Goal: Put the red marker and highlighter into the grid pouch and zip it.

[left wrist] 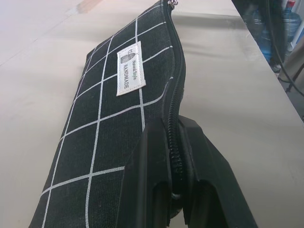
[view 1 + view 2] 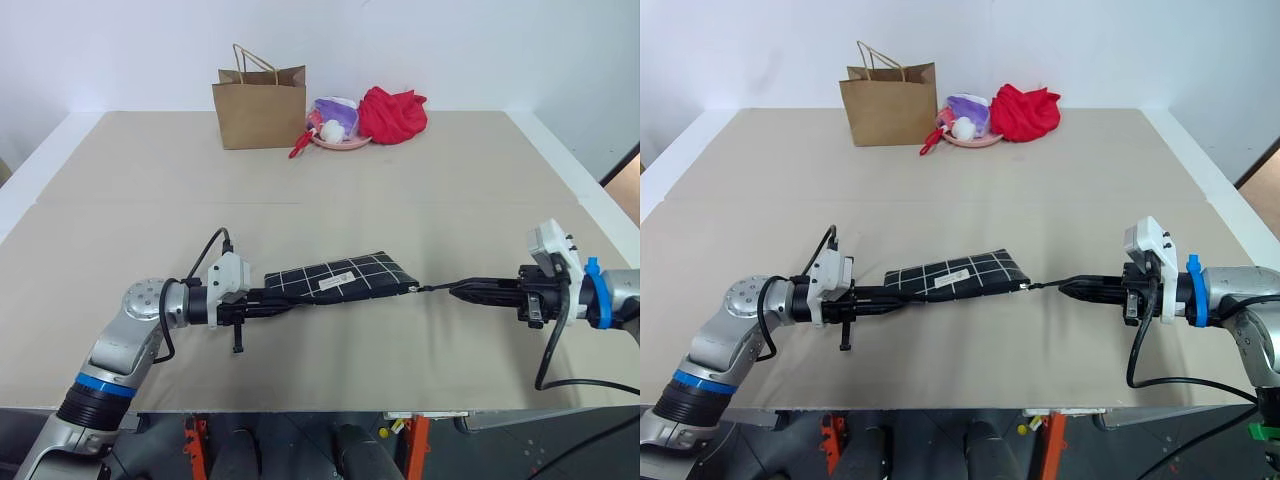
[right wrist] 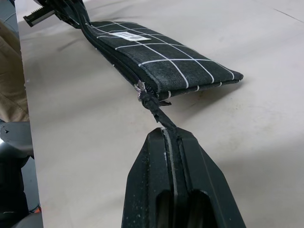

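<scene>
The grid pouch (image 2: pixel 958 274) lies near the middle of the counter (image 2: pixel 970 190). The left gripper (image 2: pixel 902 297) pinches its left end. The right gripper (image 2: pixel 1064 288) pinches the zipper pull (image 2: pixel 1037 286) at its right end. A brown paper bag (image 2: pixel 889 103) stands far back beside a red cloth (image 2: pixel 1025 112).

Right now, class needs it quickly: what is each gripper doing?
Left gripper: shut on the end of the flat black fabric grid pouch with white lines.
Right gripper: shut on the pouch's black zipper pull.

We see the left gripper (image 2: pixel 290 306) pointing right, fingers pinched together. The right gripper (image 2: pixel 455 292) points left toward it, fingers likewise closed.
</scene>
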You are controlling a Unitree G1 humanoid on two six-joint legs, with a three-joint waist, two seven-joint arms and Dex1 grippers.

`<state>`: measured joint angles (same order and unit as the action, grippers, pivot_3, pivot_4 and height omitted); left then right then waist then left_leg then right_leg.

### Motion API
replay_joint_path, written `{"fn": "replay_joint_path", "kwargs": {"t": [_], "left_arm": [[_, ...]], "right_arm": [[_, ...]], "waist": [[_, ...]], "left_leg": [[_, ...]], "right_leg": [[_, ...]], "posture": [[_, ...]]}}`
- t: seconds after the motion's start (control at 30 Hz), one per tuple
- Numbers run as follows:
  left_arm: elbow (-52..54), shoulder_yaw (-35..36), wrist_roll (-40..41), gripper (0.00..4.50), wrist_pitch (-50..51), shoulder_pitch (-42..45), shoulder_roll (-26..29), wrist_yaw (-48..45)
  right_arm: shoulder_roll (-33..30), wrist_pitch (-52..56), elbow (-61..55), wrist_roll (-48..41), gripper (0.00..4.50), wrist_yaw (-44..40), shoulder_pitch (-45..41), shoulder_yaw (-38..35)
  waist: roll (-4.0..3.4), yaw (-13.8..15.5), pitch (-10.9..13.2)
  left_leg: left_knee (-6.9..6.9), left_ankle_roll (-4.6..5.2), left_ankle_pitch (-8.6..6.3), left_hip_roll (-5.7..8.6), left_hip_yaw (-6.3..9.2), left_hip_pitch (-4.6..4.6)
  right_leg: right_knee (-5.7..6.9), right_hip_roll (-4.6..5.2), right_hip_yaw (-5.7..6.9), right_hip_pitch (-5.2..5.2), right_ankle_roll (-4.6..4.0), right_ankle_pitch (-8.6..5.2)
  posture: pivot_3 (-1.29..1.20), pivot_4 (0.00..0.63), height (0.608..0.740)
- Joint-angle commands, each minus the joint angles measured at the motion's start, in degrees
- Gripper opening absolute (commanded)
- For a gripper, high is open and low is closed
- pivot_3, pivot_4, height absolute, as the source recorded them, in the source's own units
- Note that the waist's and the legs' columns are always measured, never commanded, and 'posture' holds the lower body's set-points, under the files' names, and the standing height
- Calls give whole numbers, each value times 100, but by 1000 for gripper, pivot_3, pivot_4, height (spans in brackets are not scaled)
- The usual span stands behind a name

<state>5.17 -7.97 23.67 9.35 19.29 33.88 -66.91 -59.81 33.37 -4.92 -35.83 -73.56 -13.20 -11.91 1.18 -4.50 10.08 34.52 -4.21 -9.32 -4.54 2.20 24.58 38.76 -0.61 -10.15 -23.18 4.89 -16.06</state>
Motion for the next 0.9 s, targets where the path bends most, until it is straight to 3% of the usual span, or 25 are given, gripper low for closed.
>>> {"fn": "replay_joint_path", "kwargs": {"t": [0.03,0.7,0.83,0.9], "left_arm": [[108,147,49,0,38,50,83,-40],[114,153,44,0,53,50,79,-43],[291,214,-108,0,-236,10,16,184],[272,168,-146,0,-281,20,5,181]], "right_arm": [[-53,-13,-102,-85,35,5,-72,-272],[-52,-8,-105,-83,35,5,-73,-274],[580,293,-418,-360,35,142,-717,321],[521,565,-459,-428,662,102,-760,352]], "waist": [[0,0,0],[0,0,0],[1,-70,1],[-1,-59,0]], "left_leg": [[0,0,0,0,0,0],[0,0,0,0,0,0],[0,0,0,-2,0,-5],[0,-1,2,-2,1,-6]], "right_leg": [[0,0,0,0,0,0],[0,0,0,0,0,0],[1,-2,0,0,-4,6],[8,-2,0,1,-5,8]], "posture": [[0,150,740],[0,150,740],[0,150,740],[0,150,740]]}}
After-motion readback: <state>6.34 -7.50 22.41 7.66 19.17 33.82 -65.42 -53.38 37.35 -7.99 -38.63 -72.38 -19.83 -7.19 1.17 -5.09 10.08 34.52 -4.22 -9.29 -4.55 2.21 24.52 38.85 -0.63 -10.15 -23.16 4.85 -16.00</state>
